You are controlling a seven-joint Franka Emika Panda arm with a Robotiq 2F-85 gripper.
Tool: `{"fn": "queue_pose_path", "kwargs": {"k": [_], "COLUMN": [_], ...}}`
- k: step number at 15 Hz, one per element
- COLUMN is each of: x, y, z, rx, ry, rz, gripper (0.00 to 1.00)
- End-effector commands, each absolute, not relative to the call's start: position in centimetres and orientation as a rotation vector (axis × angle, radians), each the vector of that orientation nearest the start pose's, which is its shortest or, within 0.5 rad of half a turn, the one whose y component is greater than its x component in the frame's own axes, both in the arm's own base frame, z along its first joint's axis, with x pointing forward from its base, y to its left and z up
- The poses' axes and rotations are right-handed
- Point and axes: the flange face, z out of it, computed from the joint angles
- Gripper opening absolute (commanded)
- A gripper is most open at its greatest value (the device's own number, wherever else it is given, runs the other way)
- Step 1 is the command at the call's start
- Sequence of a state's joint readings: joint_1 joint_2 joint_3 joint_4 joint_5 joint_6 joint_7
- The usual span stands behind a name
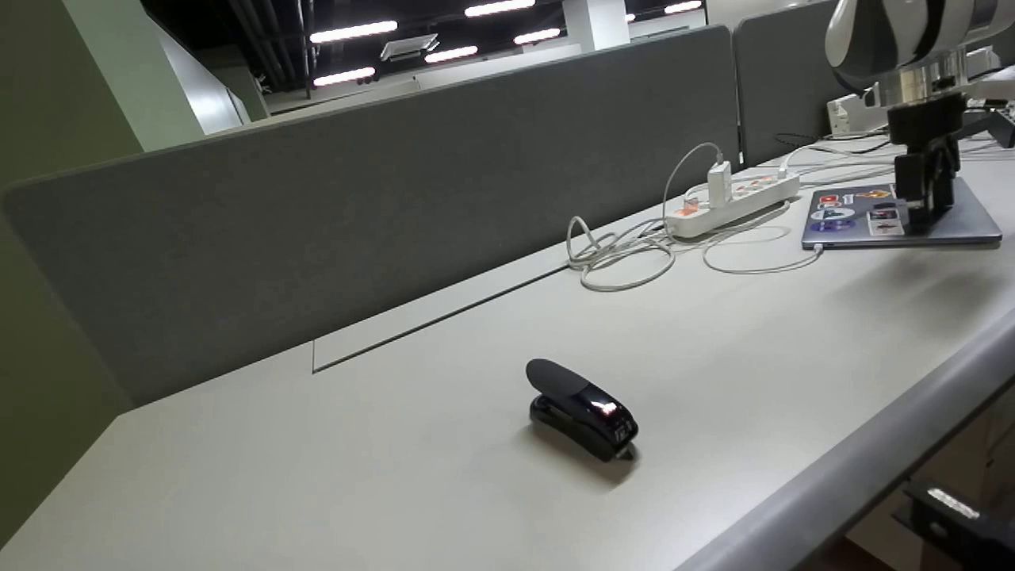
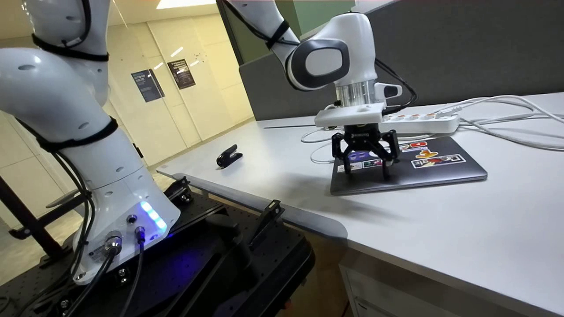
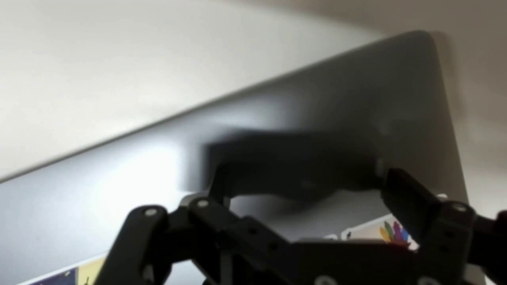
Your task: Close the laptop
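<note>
The thin silver-grey laptop lies flat on the pale smooth desk, its stickered lid down. Over the laptop, the black 2-finger gripper has its jaws apart, nothing between them; whether it touches is unclear. Closing looks finished: lift straight up, not dragging sideways across the laptop or snagging the white cable plug at its edge.

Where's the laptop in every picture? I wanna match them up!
In an exterior view, the laptop is far right, above mid-height.
In an exterior view, the laptop is right of the middle.
In the wrist view, the laptop fills much of the picture, one corner upper right.
Shared landmark: the open gripper, over the laptop in all three.
</note>
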State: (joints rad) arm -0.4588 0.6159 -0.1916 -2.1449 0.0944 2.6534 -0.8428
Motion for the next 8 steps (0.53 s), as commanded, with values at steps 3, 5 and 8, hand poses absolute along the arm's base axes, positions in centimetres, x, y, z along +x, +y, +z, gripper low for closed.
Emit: {"fn": "queue_pose_path", "kwargs": {"k": [3,5,8], "x": [42.1,42.1,42.1], "y": [-35.2,-35.1,-34.6], "z": [10.8,12.2,15.7], "rx": [-3.138,-3.111,-3.07], "ry": [-0.131,-0.059,0.013], "rz": [0.195,0.174,0.176], "gripper": [1.0,1.0,1.0]}}
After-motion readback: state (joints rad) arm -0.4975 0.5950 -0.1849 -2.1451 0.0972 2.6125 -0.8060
